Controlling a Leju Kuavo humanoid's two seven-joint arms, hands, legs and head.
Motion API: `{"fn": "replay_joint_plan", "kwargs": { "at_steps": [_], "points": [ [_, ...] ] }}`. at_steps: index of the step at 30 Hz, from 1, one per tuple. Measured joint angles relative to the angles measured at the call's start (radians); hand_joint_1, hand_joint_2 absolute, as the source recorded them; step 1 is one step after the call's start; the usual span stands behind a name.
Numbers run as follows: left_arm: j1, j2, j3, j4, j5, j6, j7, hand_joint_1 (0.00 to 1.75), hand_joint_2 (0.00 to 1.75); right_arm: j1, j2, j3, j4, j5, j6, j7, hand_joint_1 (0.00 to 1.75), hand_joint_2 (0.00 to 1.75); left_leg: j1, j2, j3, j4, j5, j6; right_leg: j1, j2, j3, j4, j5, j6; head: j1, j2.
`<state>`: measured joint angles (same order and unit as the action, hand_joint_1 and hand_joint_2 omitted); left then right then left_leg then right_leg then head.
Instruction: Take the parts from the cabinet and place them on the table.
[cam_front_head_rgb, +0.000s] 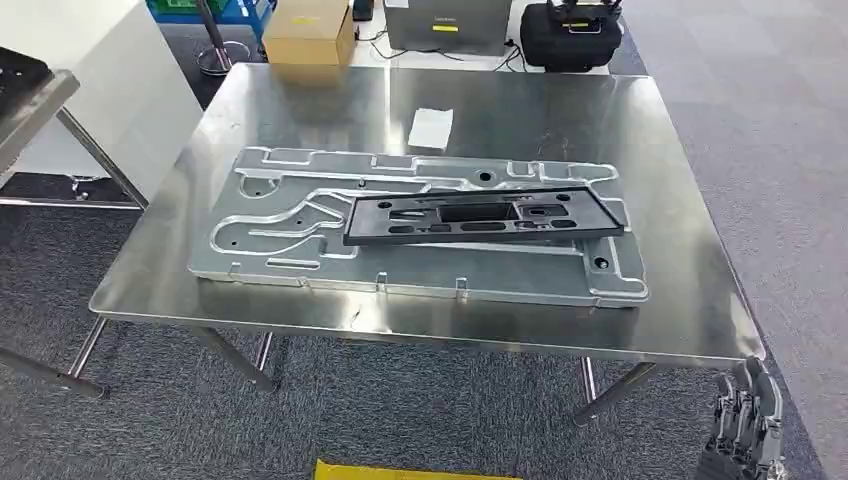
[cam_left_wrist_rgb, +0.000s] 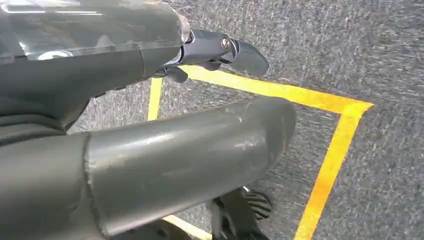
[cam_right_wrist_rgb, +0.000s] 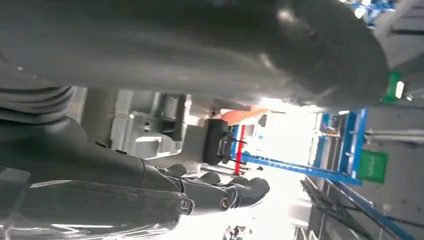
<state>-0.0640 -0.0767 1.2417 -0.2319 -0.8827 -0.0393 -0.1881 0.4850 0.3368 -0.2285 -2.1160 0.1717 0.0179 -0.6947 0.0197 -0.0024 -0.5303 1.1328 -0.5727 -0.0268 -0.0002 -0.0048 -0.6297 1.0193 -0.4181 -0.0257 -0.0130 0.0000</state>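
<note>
A large silver metal panel (cam_front_head_rgb: 300, 215) lies flat on the steel table (cam_front_head_rgb: 560, 110). A long black plastic part (cam_front_head_rgb: 480, 215) rests on top of the panel, toward its right half. My right hand (cam_front_head_rgb: 745, 420) hangs below the table's near right corner with nothing in it. In the right wrist view that hand (cam_right_wrist_rgb: 150, 170) has its fingers (cam_right_wrist_rgb: 220, 195) stretched out and apart from the thumb. My left hand (cam_left_wrist_rgb: 165, 140) hangs over the carpet, holding nothing, its fingers (cam_left_wrist_rgb: 225, 50) held away from the thumb.
A small white packet (cam_front_head_rgb: 431, 128) lies on the table behind the panel. Beyond the table stand a cardboard box (cam_front_head_rgb: 310, 35), a grey box (cam_front_head_rgb: 445, 22) and a black case (cam_front_head_rgb: 570, 35). Another stand (cam_front_head_rgb: 30, 90) is at the left. Yellow floor tape (cam_left_wrist_rgb: 330, 160) marks the carpet.
</note>
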Motion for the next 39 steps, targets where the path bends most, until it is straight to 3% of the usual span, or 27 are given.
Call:
{"fn": "replay_joint_plan", "kwargs": {
  "at_steps": [1,2,3,5,7,9,10,11,12,14,15,16,17,18,21,22,23,25,26,27,29,31,33,34,37,38,39],
  "points": [
    [-0.004,0.0,0.003,0.0,-0.003,0.0,-0.001,0.0,0.0,0.0,0.002,-0.002,0.001,0.006,-0.001,0.0,0.0,0.0,0.0,0.0,0.074,-0.101,0.017,0.005,0.0,0.0,-0.01,0.01,0.006,0.004,0.0,0.0],
    [-0.01,0.002,0.004,0.0,-0.007,0.0,-0.001,0.0,0.0,0.0,0.003,-0.002,0.001,0.013,-0.001,-0.001,0.0,0.0,-0.008,-0.001,0.086,-0.132,-0.003,0.013,0.003,-0.002,-0.014,0.015,0.012,0.012,0.0,0.0],
    [-0.01,0.001,0.005,0.0,-0.007,0.0,-0.003,0.0,0.0,-0.001,0.004,-0.003,0.002,0.014,0.003,-0.002,0.0,0.0,-0.012,-0.004,0.08,-0.133,0.017,0.02,0.002,-0.002,-0.013,0.015,0.016,0.018,0.008,0.0],
    [-0.009,0.001,0.007,0.0,-0.007,0.0,-0.001,0.0,0.0,-0.002,0.006,-0.006,0.004,0.017,0.009,-0.001,0.0,0.0,-0.018,-0.004,0.072,-0.126,0.03,0.031,-0.003,-0.003,-0.014,0.008,0.037,0.031,0.004,0.0],
    [-0.011,-0.002,0.007,0.0,-0.007,0.0,-0.001,0.0,0.0,-0.001,0.007,-0.012,0.005,0.018,0.009,-0.002,0.0,0.0,-0.007,0.006,0.057,-0.136,0.061,0.045,-0.006,0.004,-0.021,0.01,0.036,0.042,0.004,0.0],
    [-0.012,-0.002,0.007,0.0,-0.007,0.0,-0.001,0.0,0.0,0.0,0.007,-0.017,0.006,0.018,0.01,-0.001,0.0,0.0,-0.008,0.01,0.026,-0.137,0.083,0.06,-0.008,0.005,-0.05,0.092,-0.09,0.05,0.013,0.0],
    [-0.011,-0.002,0.008,0.0,-0.007,0.0,0.0,0.0,0.0,0.0,0.007,-0.018,0.008,0.018,0.011,-0.001,0.0,0.0,-0.008,0.011,0.01,-0.136,0.095,0.06,-0.01,0.005,-0.066,0.166,-0.152,0.054,0.016,0.0],
    [-0.011,-0.002,0.008,0.0,-0.007,0.0,0.001,0.0,0.0,0.0,0.007,-0.021,0.013,0.021,0.013,-0.001,0.0,0.0,-0.009,0.013,-0.008,-0.136,0.107,0.06,-0.011,0.005,-0.076,0.234,-0.192,0.058,0.015,0.0],
    [-0.011,-0.002,0.009,0.0,-0.007,0.0,0.003,0.0,0.0,-0.001,0.007,-0.023,0.019,0.026,0.018,-0.001,0.0,0.0,-0.009,0.013,-0.023,-0.134,0.12,0.058,-0.012,0.005,-0.077,0.285,-0.201,0.06,0.017,0.0],
    [-0.011,-0.002,0.01,0.0,-0.008,-0.002,0.005,0.0,0.0,-0.008,0.007,-0.026,0.037,0.041,0.022,0.0,0.0,0.0,-0.009,0.015,-0.058,-0.128,0.143,0.052,-0.013,0.005,-0.027,0.274,-0.137,0.06,0.017,0.0],
    [-0.012,-0.002,0.01,0.0,-0.008,-0.003,0.005,0.0,0.0,-0.014,0.007,-0.027,0.045,0.047,0.026,0.0,0.0,0.0,-0.009,0.015,-0.074,-0.123,0.153,0.049,-0.013,0.005,0.026,0.217,-0.098,0.056,0.017,0.0],
    [-0.012,-0.002,0.011,0.0,-0.008,-0.004,0.005,0.0,0.0,-0.021,0.007,-0.027,0.051,0.053,0.031,0.002,0.0,0.0,-0.009,0.014,-0.089,-0.12,0.162,0.045,-0.013,0.005,0.096,0.13,-0.085,0.05,0.017,0.0],
    [-0.015,-0.002,0.011,0.0,-0.009,-0.006,0.003,0.0,0.0,-0.031,0.007,-0.027,0.057,0.06,0.04,0.003,0.0,0.0,-0.01,0.015,-0.097,-0.115,0.172,0.039,-0.01,0.006,0.167,0.031,-0.117,0.041,0.016,0.0],
    [-0.016,-0.002,0.011,0.0,-0.009,-0.011,0.0,0.0,0.0,-0.044,0.007,-0.027,0.062,0.068,0.048,0.006,0.0,0.0,-0.013,0.014,-0.104,-0.114,0.18,0.032,-0.004,0.006,0.204,-0.043,-0.143,0.037,0.016,0.0],
    [-0.018,-0.001,0.011,0.0,-0.011,-0.014,-0.004,0.0,0.0,-0.061,0.007,-0.027,0.081,0.084,0.058,0.017,0.0,0.0,-0.007,0.014,-0.105,-0.129,0.215,0.013,0.005,0.004,0.185,-0.042,-0.126,0.024,0.016,0.0],
    [-0.015,0.0,0.012,0.0,-0.011,-0.014,-0.004,0.0,0.0,-0.064,0.008,-0.027,0.087,0.087,0.061,0.021,0.0,0.0,-0.007,0.011,-0.111,-0.126,0.217,0.007,-0.008,0.0,0.175,-0.051,-0.107,0.015,0.018,0.0],
    [-0.014,0.0,0.013,0.0,-0.011,-0.015,-0.004,0.0,0.0,-0.073,0.01,-0.027,0.093,0.09,0.063,0.023,0.0,0.0,-0.005,0.009,-0.122,-0.104,0.171,0.004,-0.006,-0.006,0.162,-0.051,-0.095,0.007,0.016,0.0],
    [-0.014,0.002,0.013,0.0,-0.012,-0.017,-0.004,0.0,0.0,-0.087,0.013,-0.027,0.105,0.097,0.065,0.027,0.0,0.0,-0.003,0.008,-0.152,0.014,0.033,0.001,-0.003,-0.006,0.131,-0.049,-0.071,-0.004,0.005,0.0],
    [-0.016,0.004,0.013,0.0,-0.016,-0.018,-0.004,0.0,0.0,-0.091,0.013,-0.027,0.112,0.101,0.066,0.03,0.0,0.0,-0.003,0.008,-0.162,0.085,-0.016,-0.002,-0.001,-0.007,0.116,-0.048,-0.059,-0.005,0.005,0.0],
    [-0.017,0.005,0.013,0.0,-0.022,-0.019,-0.004,0.0,0.0,-0.097,0.013,-0.027,0.12,0.105,0.069,0.033,0.0,0.0,-0.003,0.008,-0.167,0.148,-0.034,-0.004,0.001,-0.008,0.098,-0.045,-0.046,-0.005,0.005,0.0],
    [-0.017,0.007,0.013,0.0,-0.029,-0.02,-0.004,0.0,0.0,-0.109,0.014,-0.027,0.132,0.109,0.073,0.038,0.0,0.0,-0.003,0.008,-0.131,0.172,0.024,-0.004,0.002,-0.009,0.056,-0.032,-0.024,-0.002,0.004,0.0],
    [-0.021,0.008,0.012,0.0,-0.031,-0.022,-0.008,0.0,0.0,-0.119,0.014,-0.027,0.141,0.116,0.079,0.038,0.0,0.0,-0.003,0.008,-0.03,0.059,0.085,0.004,0.003,-0.008,0.017,-0.014,-0.007,0.004,0.004,0.0],
    [-0.029,0.011,0.011,0.0,-0.034,-0.024,-0.014,0.0,0.0,-0.125,0.015,-0.028,0.145,0.119,0.082,0.037,0.0,0.0,-0.012,0.007,0.099,-0.126,0.024,0.013,0.008,-0.009,-0.007,0.006,0.006,0.014,0.003,0.0],
    [-0.031,0.012,0.01,0.0,-0.039,-0.025,-0.016,0.0,0.0,-0.128,0.015,-0.028,0.145,0.12,0.083,0.038,0.0,0.0,-0.013,0.009,0.096,-0.138,0.017,0.02,0.008,-0.012,-0.006,0.006,0.015,0.021,0.005,0.0],
    [-0.027,0.012,0.01,0.0,-0.042,-0.026,-0.017,0.0,0.0,-0.132,0.016,-0.028,0.15,0.125,0.089,0.04,0.0,0.0,-0.012,0.012,0.077,-0.148,0.046,0.041,0.007,-0.011,-0.011,-0.002,0.046,0.039,0.005,0.0],
    [-0.029,0.012,0.01,0.0,-0.042,-0.027,-0.017,0.0,0.0,-0.13,0.015,-0.029,0.152,0.125,0.089,0.041,0.0,0.0,-0.01,0.017,0.066,-0.149,0.061,0.049,0.001,-0.003,-0.023,0.011,0.014,0.045,0.004,0.0],
    [-0.029,0.012,0.01,0.0,-0.042,-0.027,-0.018,0.0,0.0,-0.13,0.015,-0.029,0.153,0.125,0.09,0.042,0.0,0.0,-0.009,0.018,0.05,-0.149,0.073,0.058,-0.001,0.0,-0.035,0.048,-0.05,0.049,0.012,0.0]
  ]
}}
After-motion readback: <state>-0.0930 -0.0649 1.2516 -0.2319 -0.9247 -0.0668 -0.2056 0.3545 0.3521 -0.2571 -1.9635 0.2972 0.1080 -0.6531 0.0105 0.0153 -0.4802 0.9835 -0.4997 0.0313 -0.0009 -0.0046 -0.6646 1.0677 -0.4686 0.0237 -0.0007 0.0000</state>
